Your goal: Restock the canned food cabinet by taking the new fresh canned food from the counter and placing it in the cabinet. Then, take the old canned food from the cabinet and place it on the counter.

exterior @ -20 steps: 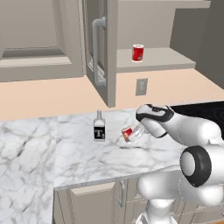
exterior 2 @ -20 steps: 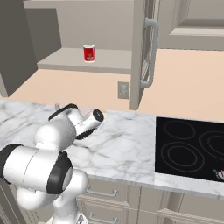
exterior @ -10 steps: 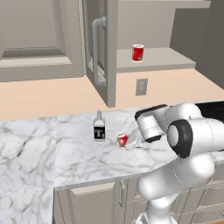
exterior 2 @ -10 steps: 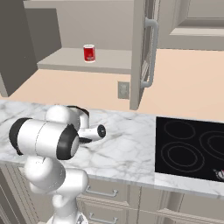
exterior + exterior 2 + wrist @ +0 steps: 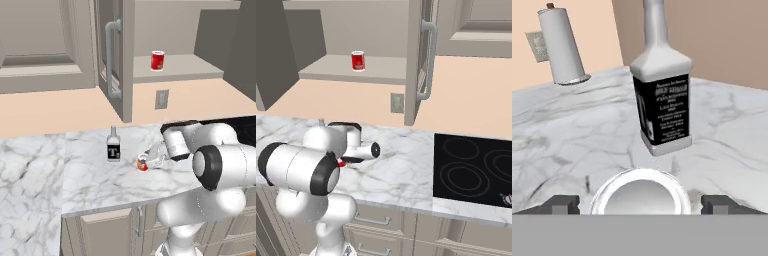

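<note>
I see claw (image 5: 640, 204) spread either side of can (image 5: 143, 162) standing on counter (image 5: 60, 175), not pinching. Risk: careless retreat clips can, tips it toward bottle (image 5: 113, 145) just beside. Second can (image 5: 157, 60) sits on cabinet shelf (image 5: 200, 67).

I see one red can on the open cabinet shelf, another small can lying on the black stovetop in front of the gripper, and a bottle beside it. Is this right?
Not quite. The small can lies on the white marble counter, not on the stovetop; the left base view shows this. The red can is on the open cabinet shelf, and the bottle stands beside the small can, as you said.
</note>
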Available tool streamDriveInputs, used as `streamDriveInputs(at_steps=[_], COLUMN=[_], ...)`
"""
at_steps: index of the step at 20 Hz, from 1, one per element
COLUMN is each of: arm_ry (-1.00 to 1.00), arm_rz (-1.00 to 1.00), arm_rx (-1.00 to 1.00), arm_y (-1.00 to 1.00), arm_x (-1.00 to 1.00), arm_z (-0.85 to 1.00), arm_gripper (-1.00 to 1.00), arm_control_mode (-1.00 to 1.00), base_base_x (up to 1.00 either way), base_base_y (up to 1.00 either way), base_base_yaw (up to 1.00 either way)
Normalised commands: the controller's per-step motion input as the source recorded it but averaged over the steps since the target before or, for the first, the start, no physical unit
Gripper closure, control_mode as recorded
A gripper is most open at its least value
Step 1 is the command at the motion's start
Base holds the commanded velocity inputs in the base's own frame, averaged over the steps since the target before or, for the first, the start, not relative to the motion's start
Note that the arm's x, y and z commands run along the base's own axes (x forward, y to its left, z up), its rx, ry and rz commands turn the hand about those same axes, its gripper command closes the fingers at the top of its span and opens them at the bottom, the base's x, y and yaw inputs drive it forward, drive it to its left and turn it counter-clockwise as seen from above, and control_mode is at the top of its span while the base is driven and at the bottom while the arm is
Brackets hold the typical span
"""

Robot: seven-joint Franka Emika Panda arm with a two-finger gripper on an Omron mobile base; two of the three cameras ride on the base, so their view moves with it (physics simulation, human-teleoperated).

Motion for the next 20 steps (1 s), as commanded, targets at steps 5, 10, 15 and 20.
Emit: streamDriveInputs(at_steps=[5,10,15,20], arm_ry=[-0.07,-0.10,-0.10,-0.12], arm_rz=[0.00,0.00,0.00,0.00], arm_rx=[0.03,0.00,0.00,-0.06], arm_y=[0.00,-0.10,-0.22,-0.03], arm_x=[-0.12,-0.87,-1.00,-1.00], arm_z=[0.99,0.97,0.70,0.52], arm_gripper=[-1.00,-1.00,-1.00,-1.00], arm_control_mode=[-1.00,-1.00,-1.00,-1.00], base_base_x=[0.00,0.00,0.00,0.00], base_base_y=[0.00,0.00,0.00,0.00], base_base_yaw=[0.00,0.00,0.00,0.00])
